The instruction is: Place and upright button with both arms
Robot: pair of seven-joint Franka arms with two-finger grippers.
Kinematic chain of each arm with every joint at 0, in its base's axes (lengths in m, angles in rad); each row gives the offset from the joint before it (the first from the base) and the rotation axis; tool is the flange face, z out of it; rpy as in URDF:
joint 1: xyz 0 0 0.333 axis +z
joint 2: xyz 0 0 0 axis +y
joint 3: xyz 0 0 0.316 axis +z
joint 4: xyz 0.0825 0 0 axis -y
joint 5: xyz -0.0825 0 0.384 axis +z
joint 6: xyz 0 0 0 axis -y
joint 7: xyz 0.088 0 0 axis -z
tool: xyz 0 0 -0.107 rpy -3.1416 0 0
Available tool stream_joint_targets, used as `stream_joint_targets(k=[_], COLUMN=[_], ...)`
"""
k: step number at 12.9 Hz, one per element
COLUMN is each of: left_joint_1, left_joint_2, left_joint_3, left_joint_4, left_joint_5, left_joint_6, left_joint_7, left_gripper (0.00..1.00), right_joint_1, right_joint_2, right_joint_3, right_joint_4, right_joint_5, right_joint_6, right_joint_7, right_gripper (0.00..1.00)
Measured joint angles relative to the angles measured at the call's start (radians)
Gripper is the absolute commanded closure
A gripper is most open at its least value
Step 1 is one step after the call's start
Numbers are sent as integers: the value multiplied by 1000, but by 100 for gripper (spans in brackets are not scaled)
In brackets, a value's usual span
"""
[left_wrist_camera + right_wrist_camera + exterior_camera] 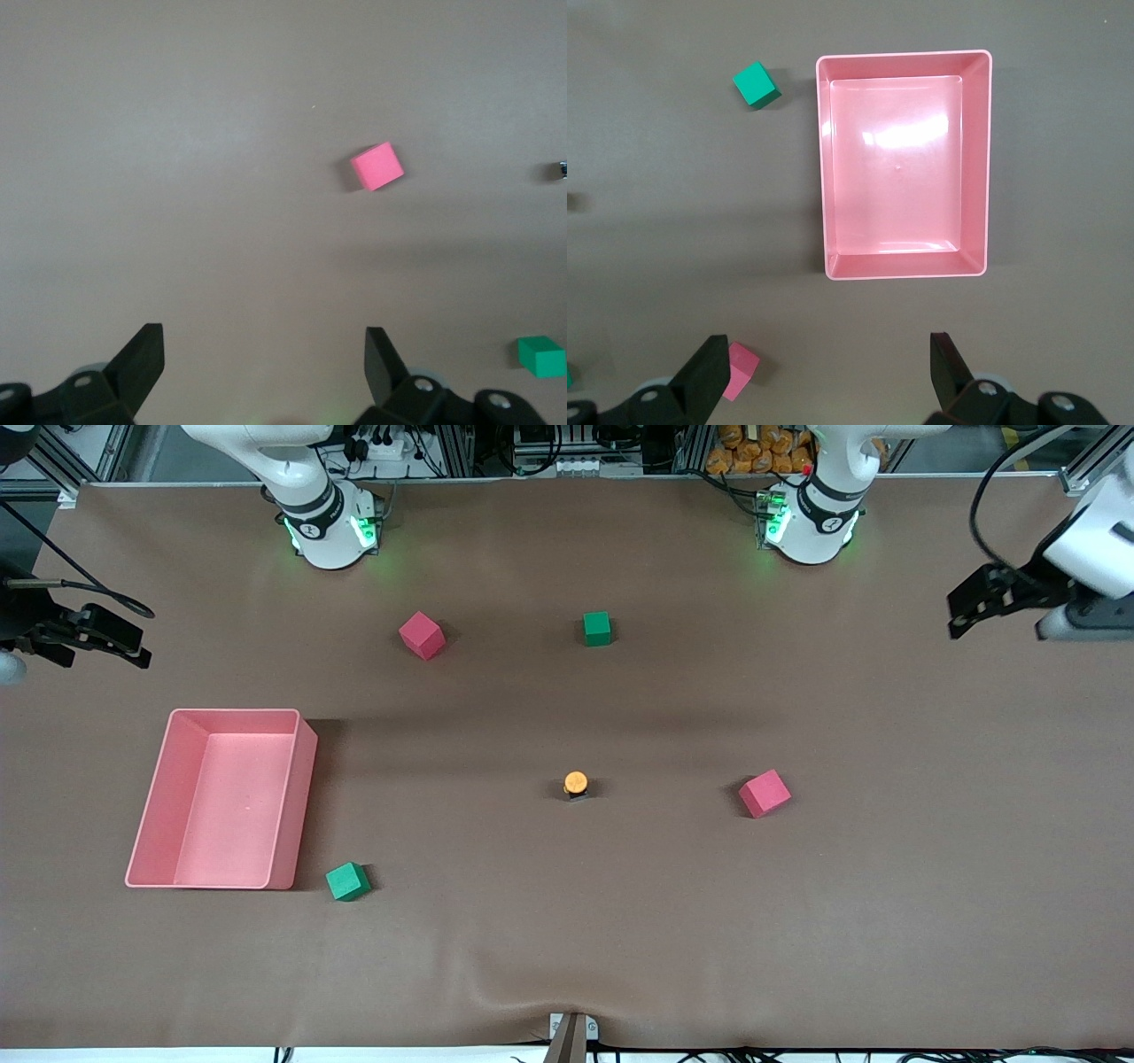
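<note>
- The button (pixel 576 784) stood upright on the brown table (pixel 567 957), orange cap up on its short black body, near the middle of the table and well apart from both grippers.
- The left gripper (pixel 974 602) hung in the air over the left arm's end of the table; in the left wrist view its fingers (pixel 142 359) were spread wide with nothing between them, only bare tabletop.
- A red cube (pixel 765 793) lay beside the button toward the left arm's end of the table, apart from it; the same cube (pixel 376 166) showed in the left wrist view, clear of the open fingers.
- The right gripper (pixel 106 638) hung over the right arm's end of the table; its fingers (pixel 948 359) were also wide apart and held nothing.
- A pink bin (pixel 292 797) sat toward the right arm's end of the table, and the right wrist view looked down on its rim (pixel 824 168).
- A green cube (pixel 347 881) rested just beside the bin's corner nearest the front camera.
- A second red cube (pixel 422 635) and a second green cube (pixel 597 628) lay farther from the front camera than the button, closer to the arm bases.
- Neither gripper touched the button, a cube or the bin.
</note>
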Motion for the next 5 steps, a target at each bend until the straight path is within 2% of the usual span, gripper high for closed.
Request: stream_joint_targets(k=[5], left_joint_1=[0], left_joint_2=[-24], left_joint_3=[35], left_joint_4=[-9], left_joint_5=[0], left_joint_6=[-10], left_joint_7=[2], left_gripper=[0], right_joint_1=[0], right_joint_2=[0], right_joint_3=[0], right_joint_4=[0], right_joint_5=[0], right_joint_6=[0], right_joint_7=[0], right_gripper=[0])
